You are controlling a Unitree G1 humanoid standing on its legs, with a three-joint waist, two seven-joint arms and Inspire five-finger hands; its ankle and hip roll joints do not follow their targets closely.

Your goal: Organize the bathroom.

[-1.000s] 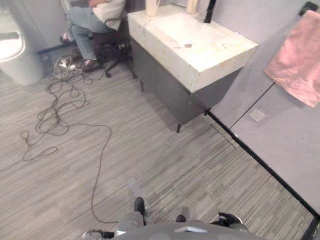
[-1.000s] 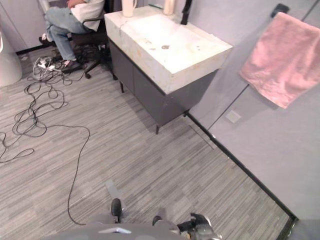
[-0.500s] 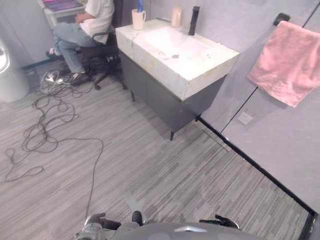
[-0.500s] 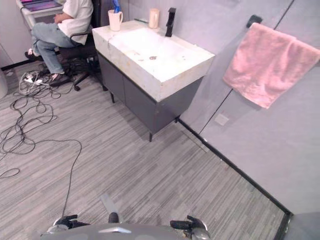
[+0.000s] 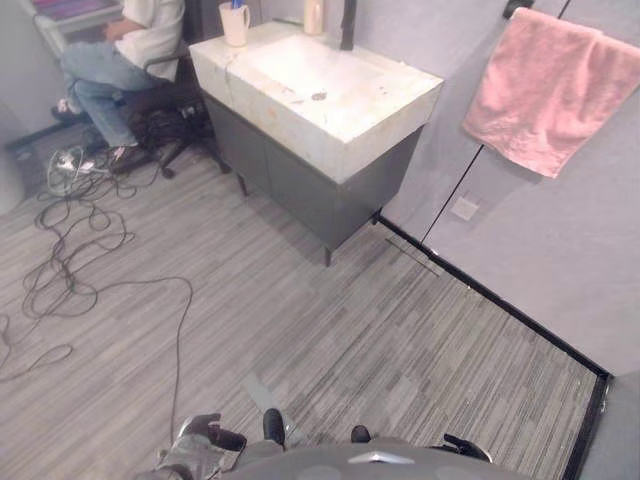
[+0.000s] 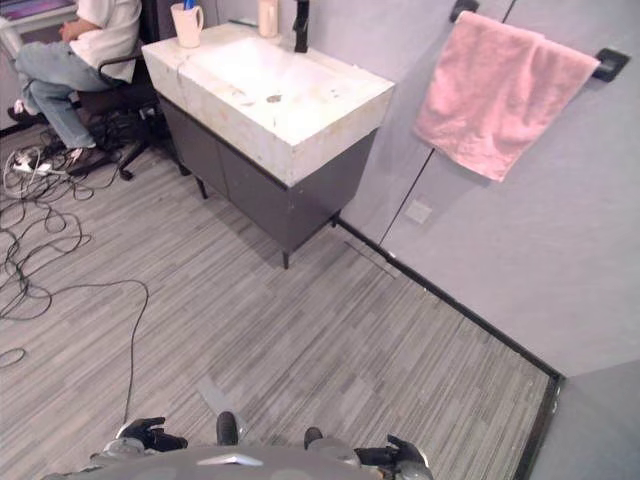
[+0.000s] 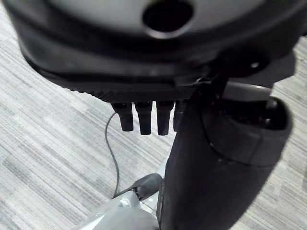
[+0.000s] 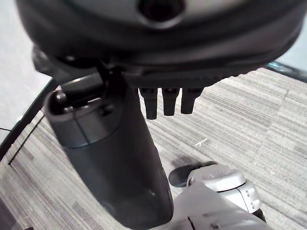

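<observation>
Two head views down over shared sink (image 5: 320,85); wrist views close above floor (image 7: 53,158).

Grey plank floor (image 5: 330,330) carries a vanity (image 5: 300,150) and tangled cables (image 5: 70,250).

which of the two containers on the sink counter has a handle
The cream mug at the counter's corner nearest the seated person has the handle, with something blue standing in it. The other container, beside the black faucet, is plain-sided.
</observation>
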